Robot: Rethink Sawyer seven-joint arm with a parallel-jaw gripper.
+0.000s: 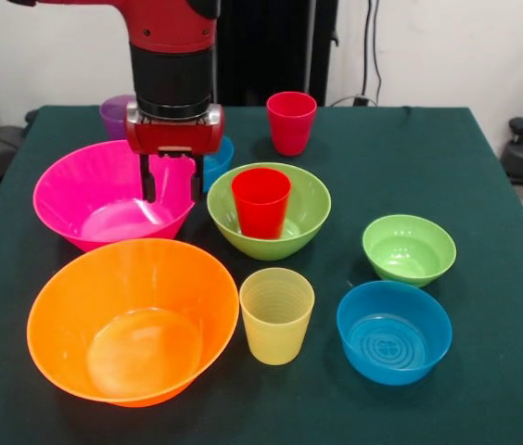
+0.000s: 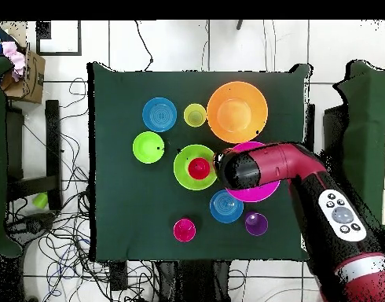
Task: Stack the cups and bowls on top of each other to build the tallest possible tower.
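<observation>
Fingers (image 1: 171, 188) apart, empty, over pink bowl (image 1: 85, 190); blue bowl (image 1: 217, 159) mostly hidden behind.

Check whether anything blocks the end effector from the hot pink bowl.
Nothing visible does. The end effector hangs open directly over the hot pink bowl's rim nearest the medium green bowl, with only air below.

The red and black arm comes down from the top of the front view, wrist vertical, hand (image 1: 172, 190) pointing straight down. Its two short dark fingers (image 1: 148, 183) hang parallel with a clear gap between them, nothing held. From overhead, the arm reaches in from the lower right.
</observation>
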